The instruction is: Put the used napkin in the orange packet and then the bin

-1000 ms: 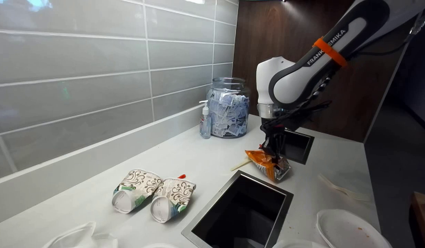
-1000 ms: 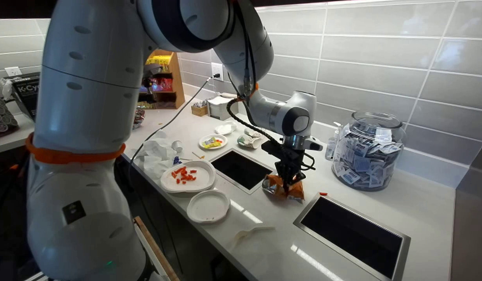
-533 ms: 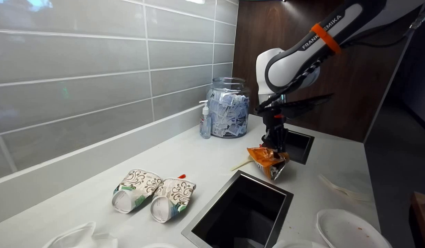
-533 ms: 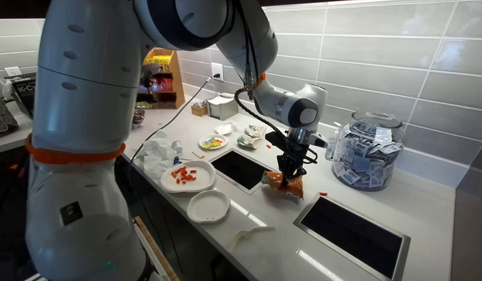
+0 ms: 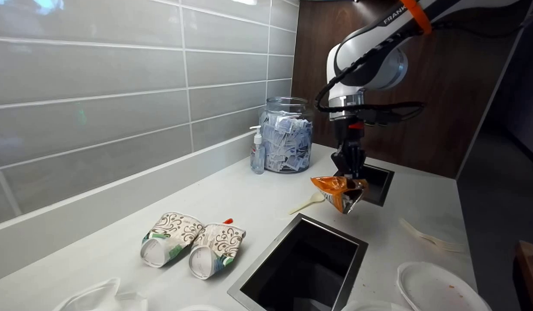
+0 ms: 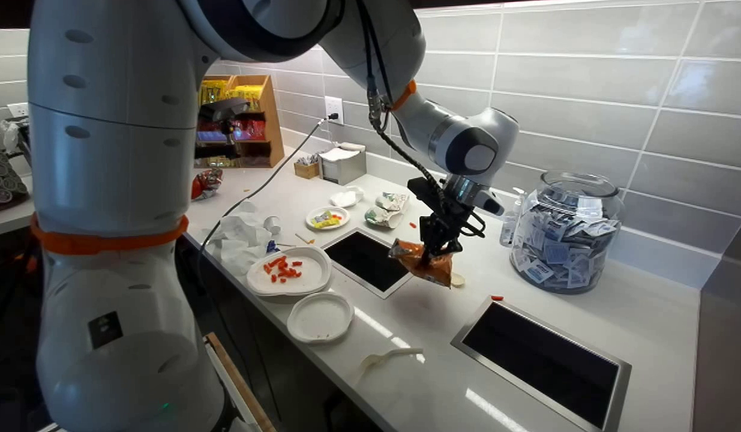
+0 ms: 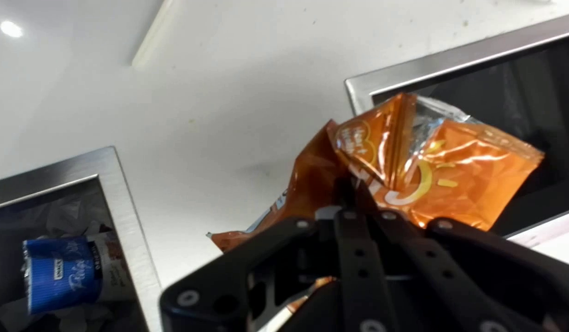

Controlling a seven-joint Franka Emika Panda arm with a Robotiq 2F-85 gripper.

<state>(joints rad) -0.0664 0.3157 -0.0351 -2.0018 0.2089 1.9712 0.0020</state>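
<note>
the fingers are pinching the orange packet, which is hanging, creased, above the worktop; whether a napkin is sitting inside it, i cannot tell. in the wrist view its printed end is overlapping a steel-rimmed bin, while a blue wrapper is lying inside a further bin. in both exterior views a pale spoon is showing just beside the packet, resting on the worktop.

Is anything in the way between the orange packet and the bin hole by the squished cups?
Nothing I can see. The tool holds the packet above the counter, and the bin hole is open. A spoon lies nearby, off to one side.
</note>
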